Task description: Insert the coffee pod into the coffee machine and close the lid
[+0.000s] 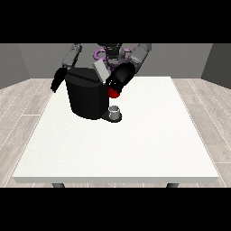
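- White counter [135,149] fills most of the front view, wide and flat, with grey legs showing under its near edge and pale wood floor around it.
- Black coffee machine [85,97] stands on the counter's far left part, a bulky dark body with a slanted top.
- Its grey lid [100,70] stands tilted up above the machine's top, so the machine is open.
- A red thing at the machine [114,93] shows at the machine's upper right side, just under the dark hand there.
- A small grey thing [115,110] sits upright on the machine's dark base plate, low at the machine's right front; it is a cup, but the coffee pod's place cannot be told from this view.
- The hand at the view's right [118,81] reaches down from the robot's grey arm and lies against the machine's upper right edge, just above the red thing; whether its fingers are apart or together I cannot tell.
- The hand at the view's left [57,81] hangs beside the machine's left upper corner, close to the body but not clearly touching it; how it is held cannot be made out either.
- The robot's torso shows small behind the machine, both arms bent towards it.
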Controlling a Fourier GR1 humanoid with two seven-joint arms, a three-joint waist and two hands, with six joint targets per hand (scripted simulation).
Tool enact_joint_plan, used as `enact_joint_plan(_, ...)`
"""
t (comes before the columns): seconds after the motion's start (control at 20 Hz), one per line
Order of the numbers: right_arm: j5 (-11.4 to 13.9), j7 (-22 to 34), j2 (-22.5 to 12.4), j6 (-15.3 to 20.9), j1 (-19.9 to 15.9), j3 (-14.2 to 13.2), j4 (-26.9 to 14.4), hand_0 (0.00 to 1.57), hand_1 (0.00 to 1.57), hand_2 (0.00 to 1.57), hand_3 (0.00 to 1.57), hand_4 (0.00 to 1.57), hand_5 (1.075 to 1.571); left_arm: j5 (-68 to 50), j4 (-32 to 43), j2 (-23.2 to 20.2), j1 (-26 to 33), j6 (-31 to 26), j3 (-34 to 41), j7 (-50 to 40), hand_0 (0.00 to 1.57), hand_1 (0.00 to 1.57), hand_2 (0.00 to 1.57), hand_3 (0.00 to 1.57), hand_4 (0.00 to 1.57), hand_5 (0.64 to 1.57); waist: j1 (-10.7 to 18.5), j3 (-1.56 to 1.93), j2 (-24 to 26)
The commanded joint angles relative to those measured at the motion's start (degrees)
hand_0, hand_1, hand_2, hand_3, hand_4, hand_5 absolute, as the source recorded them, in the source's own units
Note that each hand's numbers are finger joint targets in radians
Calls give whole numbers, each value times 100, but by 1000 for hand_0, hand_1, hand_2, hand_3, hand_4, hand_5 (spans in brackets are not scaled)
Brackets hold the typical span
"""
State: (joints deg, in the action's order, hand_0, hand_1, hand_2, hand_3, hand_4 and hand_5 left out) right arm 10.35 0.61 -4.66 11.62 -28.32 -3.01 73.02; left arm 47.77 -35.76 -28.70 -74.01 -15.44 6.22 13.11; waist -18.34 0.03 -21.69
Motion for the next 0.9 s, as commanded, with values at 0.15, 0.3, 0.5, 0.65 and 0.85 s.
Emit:
enact_joint_plan(0.15, -17, 218, -89, 23, -387, -101, 85, 0, 0, 0, 0, 185, 1571, 192, -15, -125, -105, 345, -49, 268, 1144, 1144, 1115, 841, 0, 1571, -29, -1, -208)
enact_joint_plan(0.3, 59, 121, 26, -6, -114, 94, 156, 0, 0, 0, 0, 112, 1571, 300, 47, -314, -81, 443, -52, 388, 999, 999, 1023, 718, 0, 1571, -174, -2, -287)
enact_joint_plan(0.5, 255, 106, 169, 156, 59, 268, 158, 0, 0, 0, 0, 202, 1571, 483, 52, -247, -53, 571, -147, 202, 510, 510, 776, 600, 0, 1571, -241, -1, -91)
enact_joint_plan(0.65, 219, 193, 44, 132, -91, 132, 87, 0, 0, 0, 0, 152, 1571, 499, 88, -274, 40, 500, -151, 292, 0, 0, 635, 508, 0, 1571, -43, -1, -71)
enact_joint_plan(0.85, 291, 317, 189, 238, -133, 230, 141, 0, 0, 0, 0, 171, 1571, 506, 123, -279, -77, 573, -101, 354, 0, 0, 555, 458, 0, 1571, -103, -2, -111)
